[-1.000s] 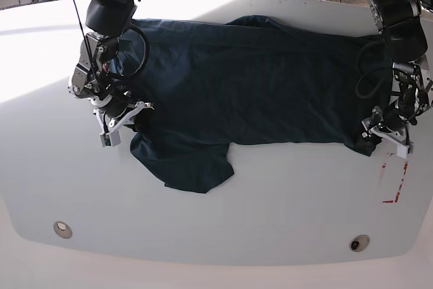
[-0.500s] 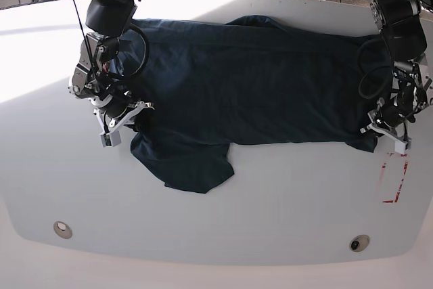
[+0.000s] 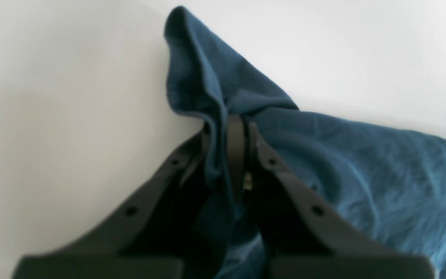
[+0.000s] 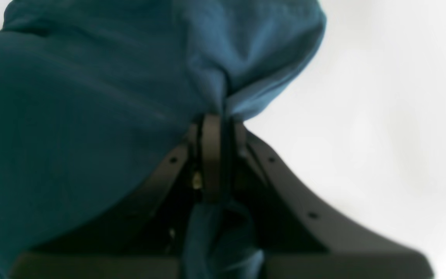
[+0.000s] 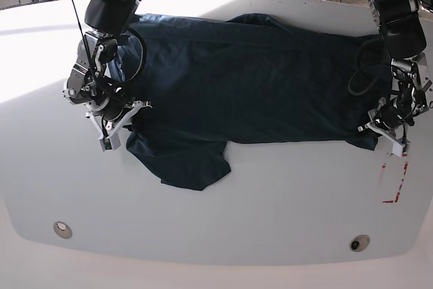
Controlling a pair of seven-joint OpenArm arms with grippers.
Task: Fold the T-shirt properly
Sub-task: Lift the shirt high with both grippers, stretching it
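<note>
Right now I see the shirt (image 5: 257, 86) lying mostly flat on the white table (image 5: 284, 201), a soft, matte navy knit with fine wrinkles across the body. Its long axis runs across the base view, side to side; one short sleeve hangs toward the near edge on that view's left, and a rounded bump of cloth, blurred but likely the neck or other sleeve, shows at the far edge. My left gripper (image 3: 234, 128) has its dark fingers pressed together on a pinched ridge of fabric at the hem corner, which stands up in a pointed fold. My right gripper (image 4: 212, 128) is likewise clamped tight on a bunched fold near the sleeve, cloth spilling down between its plastic fingers (image 4: 168, 166). Compared with a second ago, the left one has closed on the hem, where before it stood open over it, and the sleeve end has been drawn slightly up and toward the far side.
</note>
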